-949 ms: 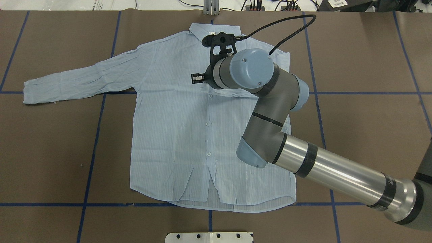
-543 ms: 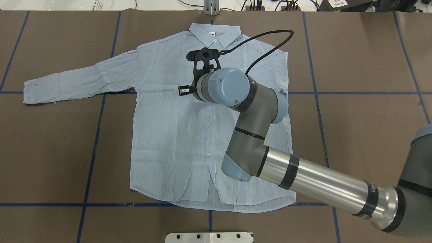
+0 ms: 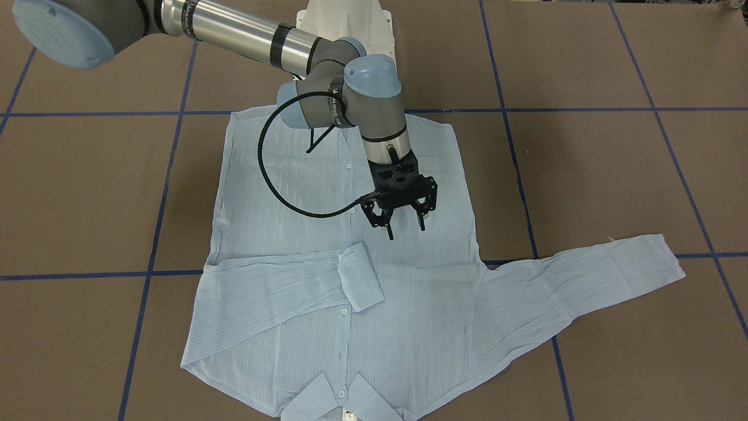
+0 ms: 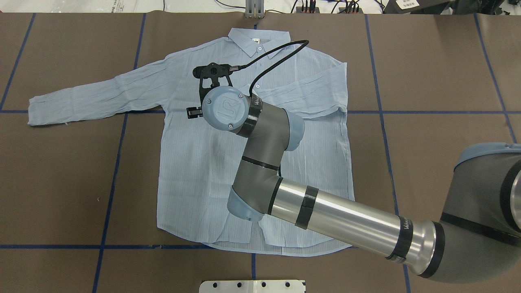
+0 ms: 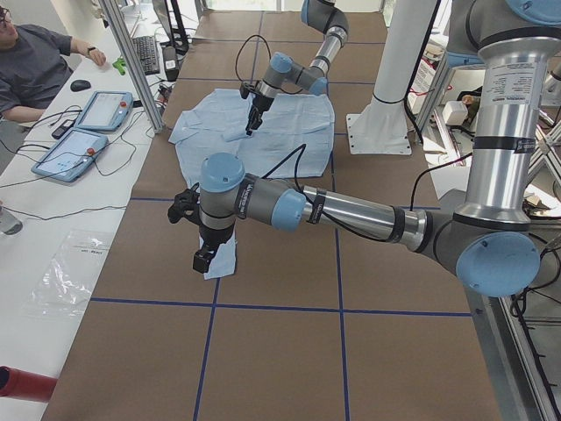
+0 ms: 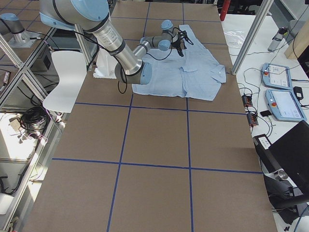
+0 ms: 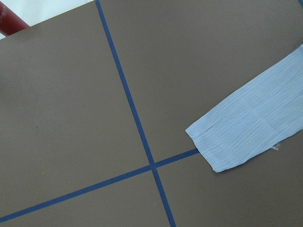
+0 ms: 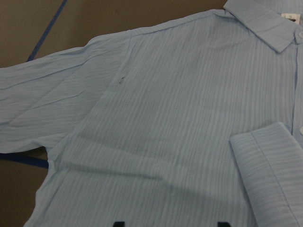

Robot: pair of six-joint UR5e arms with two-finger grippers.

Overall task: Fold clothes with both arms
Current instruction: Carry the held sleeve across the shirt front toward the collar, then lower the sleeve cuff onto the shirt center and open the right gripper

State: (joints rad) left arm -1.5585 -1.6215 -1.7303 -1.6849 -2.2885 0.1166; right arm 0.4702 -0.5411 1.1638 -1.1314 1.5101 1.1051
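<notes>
The light blue striped shirt (image 4: 203, 162) lies flat and front up on the brown table, collar (image 4: 260, 42) away from the robot. One sleeve is folded across the chest, its cuff (image 3: 359, 278) near the button line; this cuff also shows in the right wrist view (image 8: 270, 165). The other sleeve (image 4: 93, 95) lies stretched out to the robot's left. My right gripper (image 3: 406, 231) hangs open and empty just above the chest. My left gripper (image 5: 202, 260) hovers above the stretched sleeve's cuff (image 7: 246, 137); I cannot tell whether it is open or shut.
Blue tape lines (image 4: 110, 183) grid the brown table. A white base plate (image 4: 252, 286) sits at the near edge. An operator (image 5: 35, 66), tablets (image 5: 92, 110) and a plastic bag (image 5: 70, 272) are on the side bench. A red object (image 7: 12, 21) lies beyond the cuff.
My right arm has swung toward the robot's left across the shirt, from near the collar to over the chest beside the stretched sleeve's shoulder. The shirt has not moved.
</notes>
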